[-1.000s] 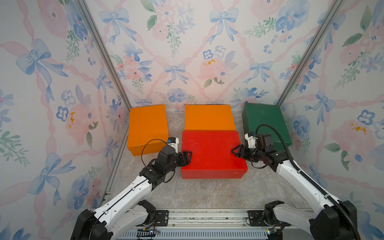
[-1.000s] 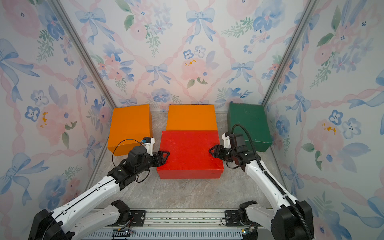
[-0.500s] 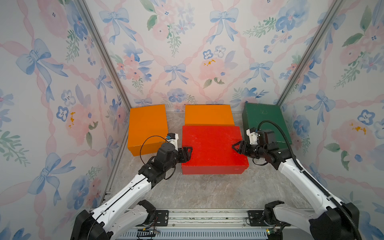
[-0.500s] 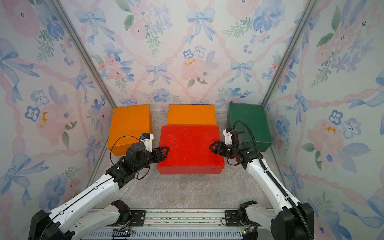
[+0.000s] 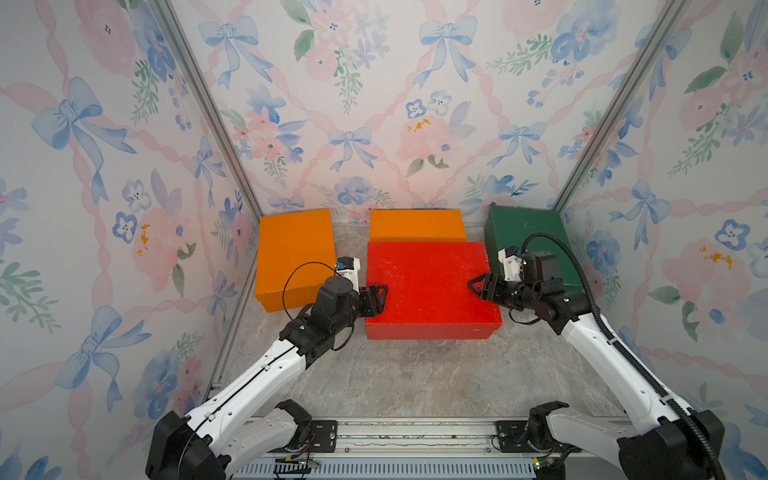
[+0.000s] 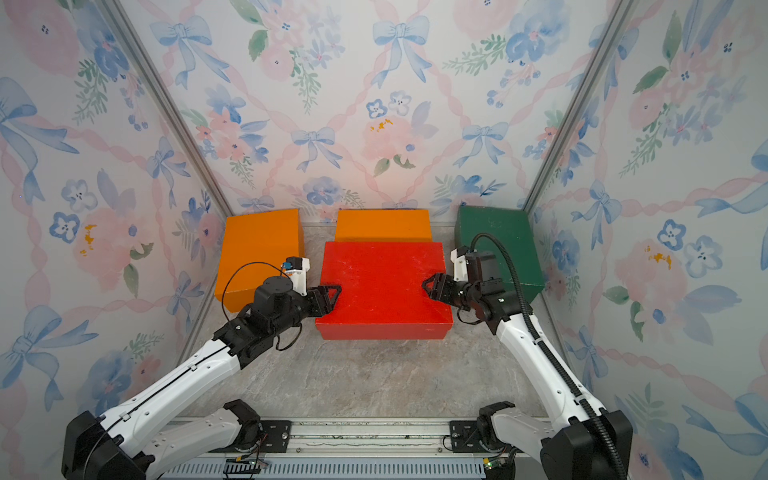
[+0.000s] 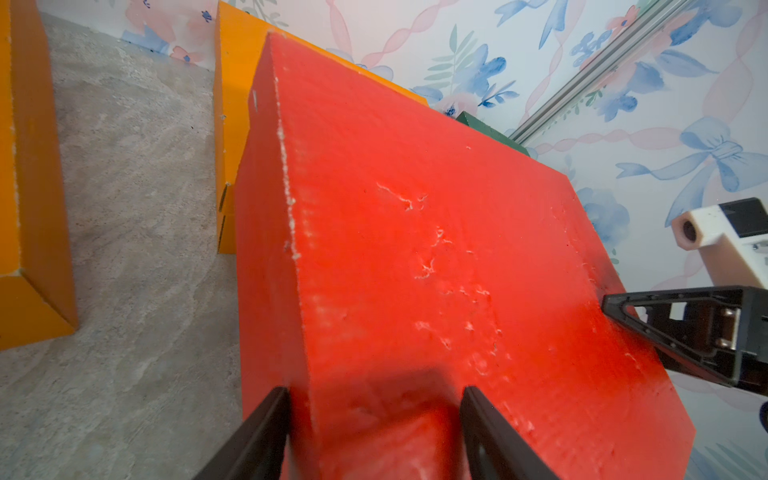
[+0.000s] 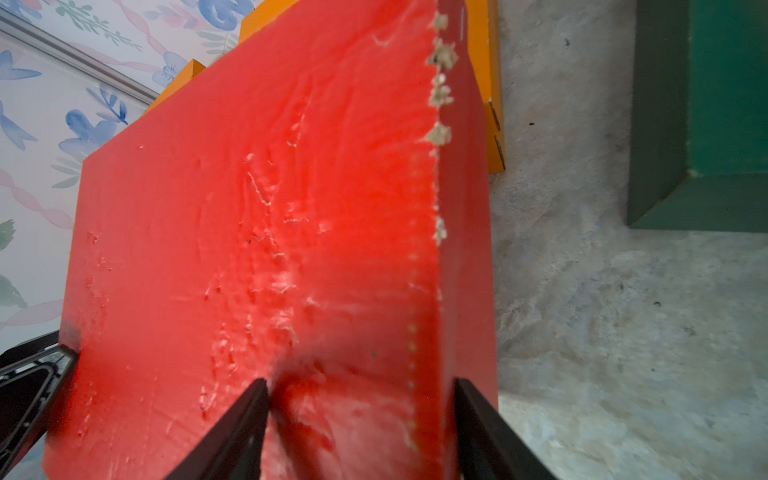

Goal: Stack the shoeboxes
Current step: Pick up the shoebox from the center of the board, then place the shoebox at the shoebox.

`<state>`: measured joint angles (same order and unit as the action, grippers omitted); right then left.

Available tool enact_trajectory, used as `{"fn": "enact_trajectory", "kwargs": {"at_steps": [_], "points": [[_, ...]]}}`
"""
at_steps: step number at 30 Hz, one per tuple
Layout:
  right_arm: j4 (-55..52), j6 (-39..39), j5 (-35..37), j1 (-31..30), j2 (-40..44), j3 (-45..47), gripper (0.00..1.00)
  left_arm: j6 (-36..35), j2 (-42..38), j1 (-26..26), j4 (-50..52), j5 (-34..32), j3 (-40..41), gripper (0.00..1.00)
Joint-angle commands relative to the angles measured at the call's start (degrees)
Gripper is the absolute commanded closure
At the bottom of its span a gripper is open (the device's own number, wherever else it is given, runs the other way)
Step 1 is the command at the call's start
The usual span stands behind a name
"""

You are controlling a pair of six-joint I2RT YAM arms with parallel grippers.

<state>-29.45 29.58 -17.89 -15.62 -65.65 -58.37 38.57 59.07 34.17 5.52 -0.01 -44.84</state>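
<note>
The red shoebox (image 5: 428,286) sits mid-frame in both top views. Its far edge overlaps the centre orange shoebox (image 5: 417,224) just above it in frame, and it looks slightly raised. The left gripper (image 5: 380,297) is clamped over its left end and the right gripper (image 5: 478,289) over its right end. To do this well, keep both ends level, carry the box up-frame, and square it over the orange one before letting go.
</note>
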Motion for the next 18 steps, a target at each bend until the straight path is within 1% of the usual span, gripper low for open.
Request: {"fn": "enact_trajectory", "kwargs": {"at_steps": [1, 18], "points": [[0.4, -0.4, -10.0, -2.1, -1.4, -2.3, 0.32, -0.9, 1.3, 3.0, -9.2, 11.9, -3.8, 0.33], [0.8, -0.9, -10.6, -0.9, -3.9, -4.9, 0.32, -1.8, 5.0, 2.9, -9.3, 11.5, -8.2, 0.33]]}}
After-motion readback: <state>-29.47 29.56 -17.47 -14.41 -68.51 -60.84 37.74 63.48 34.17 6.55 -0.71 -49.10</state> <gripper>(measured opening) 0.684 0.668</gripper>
